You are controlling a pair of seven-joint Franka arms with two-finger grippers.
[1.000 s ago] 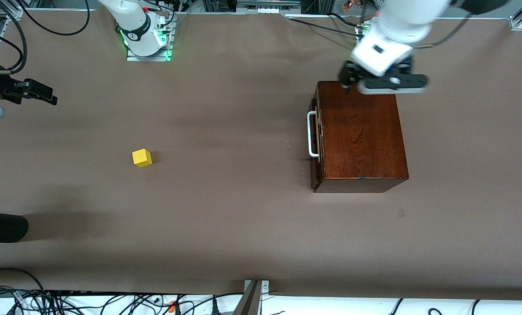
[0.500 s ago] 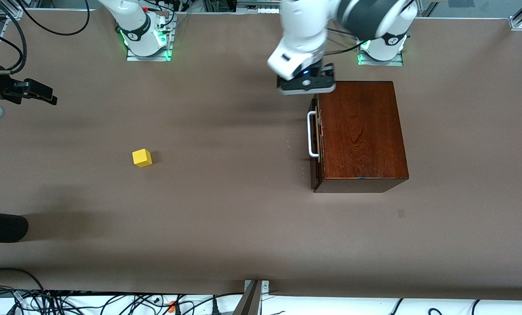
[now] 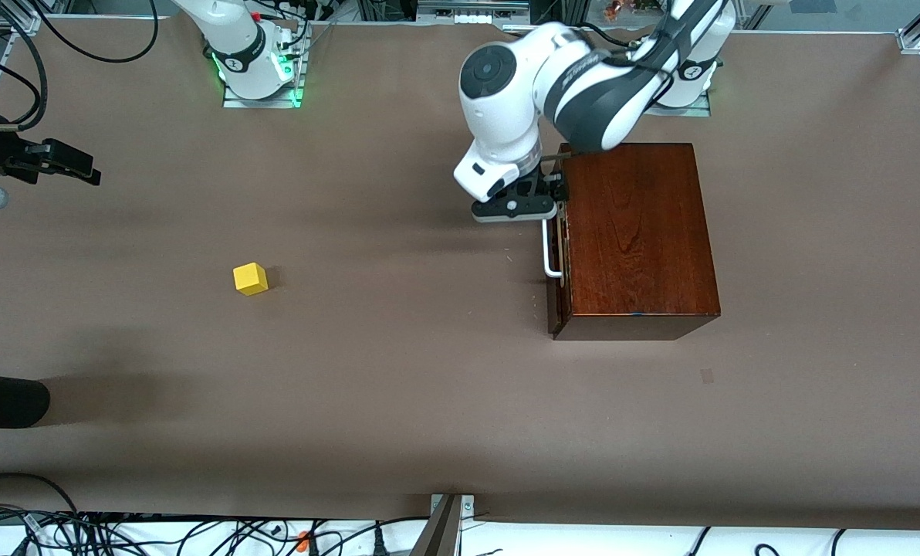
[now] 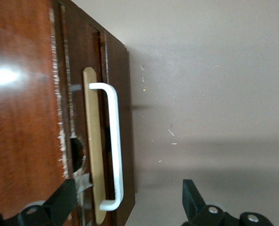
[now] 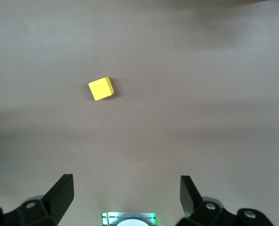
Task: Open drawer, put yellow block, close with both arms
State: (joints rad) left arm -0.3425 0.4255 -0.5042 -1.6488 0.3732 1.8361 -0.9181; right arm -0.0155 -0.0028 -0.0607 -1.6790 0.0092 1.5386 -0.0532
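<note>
The glossy reddish-brown box (image 3: pixel 637 235) stands toward the left arm's end of the table. Its drawer (image 3: pixel 556 259) is pushed in, and the white handle (image 3: pixel 550 251) faces the right arm's end. My left gripper (image 3: pixel 523 208) hangs low over the end of the handle farthest from the front camera. In the left wrist view this gripper (image 4: pixel 127 205) is open, its fingers (image 4: pixel 59 202) straddling the end of the handle (image 4: pixel 113 141) without touching it. The yellow block (image 3: pixel 250 279) lies alone toward the right arm's end. My right gripper (image 5: pixel 126 188) hovers open and empty high over the table, with the block (image 5: pixel 101 88) below.
A black device (image 3: pixel 43 162) juts in at the table's edge toward the right arm's end, and a dark rounded object (image 3: pixel 5 400) lies nearer the front camera. Cables run along the near edge. The right arm's base (image 3: pixel 255 66) glows green.
The left arm has swung from over the box's farthest edge toward the right arm's end and come down to the handle. The block and box have not moved.
</note>
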